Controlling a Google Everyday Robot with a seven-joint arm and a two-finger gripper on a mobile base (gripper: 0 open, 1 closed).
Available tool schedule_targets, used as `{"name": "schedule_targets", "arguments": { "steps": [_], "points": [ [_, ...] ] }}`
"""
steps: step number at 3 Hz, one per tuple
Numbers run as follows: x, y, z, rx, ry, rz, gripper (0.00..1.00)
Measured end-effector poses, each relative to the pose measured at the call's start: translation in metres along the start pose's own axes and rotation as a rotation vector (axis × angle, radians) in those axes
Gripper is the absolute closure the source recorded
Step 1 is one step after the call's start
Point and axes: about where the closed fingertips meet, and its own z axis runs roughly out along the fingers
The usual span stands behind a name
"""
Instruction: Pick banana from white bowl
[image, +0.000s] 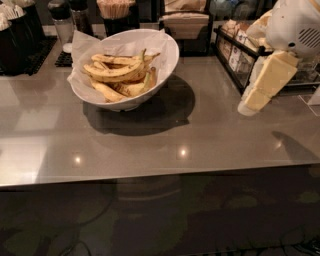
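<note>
Our pincer (256, 99) hangs right of the white bowl (167, 60); it is fully open. The banana (115, 73) lies on top, easy to grab.

The tool (256, 99), over the right side of the bench (150, 145), is a cream, blocky, flat-sided wedge with a pale rounded tip. Above it sits a glossy white rounded housing (292, 22) with a dotted vent grille (308, 37).
</note>
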Motion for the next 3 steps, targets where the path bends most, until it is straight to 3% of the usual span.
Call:
{"name": "schedule_targets", "arguments": {
  "steps": [2, 3],
  "points": [
    [-0.063, -0.032, 0.058, -0.129, -0.131, -0.027, 0.0],
    [-0.093, -0.043, 0.086, -0.2, -0.16, -0.06, 0.0]
  ]
}}
